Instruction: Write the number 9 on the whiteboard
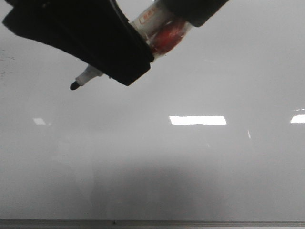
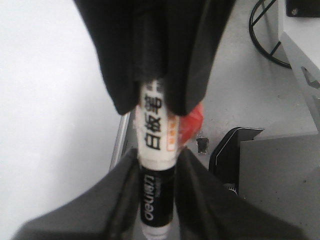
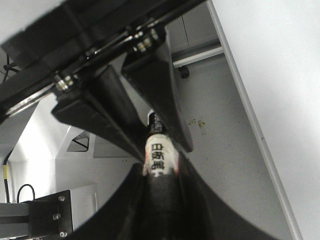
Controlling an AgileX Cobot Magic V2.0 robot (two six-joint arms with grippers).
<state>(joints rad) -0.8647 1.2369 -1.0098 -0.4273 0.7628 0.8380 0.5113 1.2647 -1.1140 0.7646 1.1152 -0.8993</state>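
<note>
The whiteboard (image 1: 190, 162) fills the front view, glossy pale grey, with a grey bottom rail (image 1: 152, 223). No drawn number 9 shows on it. A white marker (image 1: 90, 75) with a black tip (image 1: 75, 86) points down-left, close to the board's upper left. My left gripper (image 1: 119, 57) is shut on the marker near its tip end, its fingers (image 2: 125, 190) clamping the black band. My right gripper (image 1: 200, 12) is shut on the marker's rear end (image 3: 159, 157). A red piece (image 1: 167, 38) sits beside the barrel between the grippers.
Bright rectangular light reflections (image 1: 198, 120) lie across the board. Faint smudges (image 1: 5, 62) mark its left edge. A small dark speck (image 1: 114, 222) is on the rail. Grey floor, a black cable loop (image 2: 265, 35) and grey cabinets (image 2: 280, 175) lie beside the board.
</note>
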